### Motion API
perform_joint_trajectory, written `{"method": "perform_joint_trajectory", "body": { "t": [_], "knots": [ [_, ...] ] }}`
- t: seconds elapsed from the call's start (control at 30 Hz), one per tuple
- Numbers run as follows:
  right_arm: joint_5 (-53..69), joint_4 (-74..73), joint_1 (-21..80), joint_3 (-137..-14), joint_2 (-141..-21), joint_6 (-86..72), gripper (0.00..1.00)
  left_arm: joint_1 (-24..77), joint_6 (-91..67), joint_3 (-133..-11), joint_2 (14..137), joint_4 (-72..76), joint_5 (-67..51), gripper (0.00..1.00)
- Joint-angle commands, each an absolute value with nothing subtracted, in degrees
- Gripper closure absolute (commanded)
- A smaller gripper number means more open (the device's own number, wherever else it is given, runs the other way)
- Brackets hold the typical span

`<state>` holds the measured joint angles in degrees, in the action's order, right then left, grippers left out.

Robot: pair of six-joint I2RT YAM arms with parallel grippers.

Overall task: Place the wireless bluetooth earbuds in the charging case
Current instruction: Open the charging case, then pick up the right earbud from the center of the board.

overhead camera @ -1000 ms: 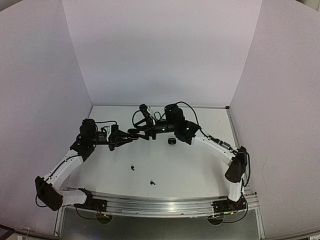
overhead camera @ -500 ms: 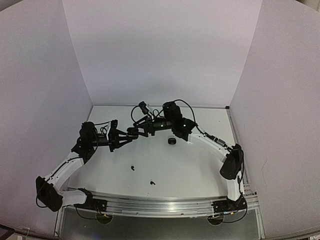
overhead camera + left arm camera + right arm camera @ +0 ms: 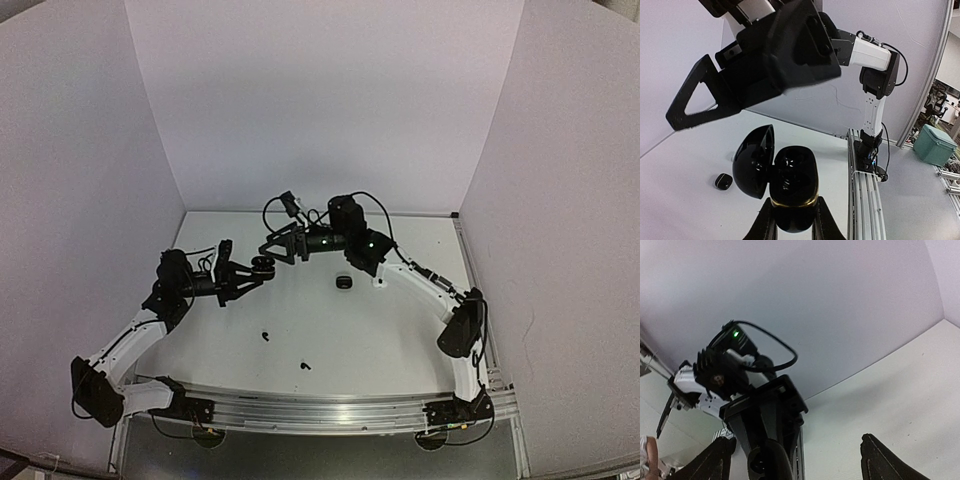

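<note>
My left gripper [image 3: 258,270] is shut on the base of a glossy black charging case [image 3: 792,187]. The case's lid [image 3: 754,160] hangs open to the left. Its wells are too dark to tell what lies in them. In the left wrist view the fingers [image 3: 826,225] clamp the case's lower sides. My right gripper [image 3: 273,246] hovers just above and behind the case, open and holding nothing. From the right wrist view its fingertips [image 3: 879,460] stand wide apart, with the left gripper showing above and between them. Two tiny black earbuds [image 3: 266,335] [image 3: 305,366] lie on the table near the front.
A small closed black case [image 3: 343,283] lies on the white table [image 3: 400,340] right of centre, also visible as a dark pebble [image 3: 723,181]. White walls enclose three sides. An aluminium rail [image 3: 320,410] runs along the near edge.
My right gripper has opened wider and lifted back away from the held case. My left arm has drawn slightly left with the case still in its grip.
</note>
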<state>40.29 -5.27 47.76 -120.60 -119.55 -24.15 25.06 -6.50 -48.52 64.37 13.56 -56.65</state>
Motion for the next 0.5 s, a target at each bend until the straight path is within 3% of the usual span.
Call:
{"method": "perform_joint_trajectory", "body": {
  "t": [0.0, 0.13, 0.27, 0.47],
  "knots": [
    [27.1, -5.1, 44.9, -118.7, -113.9, -32.2, 0.17, 24.8, -8.7, -45.7, 60.5, 18.0, -52.6, 1.00],
    [6.8, -19.9, 44.1, -110.0, -106.7, -33.1, 0.23, 24.8, -10.0, -42.5, 57.9, 20.0, -47.5, 1.00],
    [-2.6, -39.5, 46.6, -108.2, -107.7, -29.4, 0.32, 24.8, -11.7, -39.7, 54.7, 21.2, -42.4, 1.00],
    [2.0, -51.8, 54.0, -106.9, -114.3, -17.0, 0.40, 24.8, -12.2, -37.0, 49.8, 20.2, -35.9, 1.00]
  ]
}}
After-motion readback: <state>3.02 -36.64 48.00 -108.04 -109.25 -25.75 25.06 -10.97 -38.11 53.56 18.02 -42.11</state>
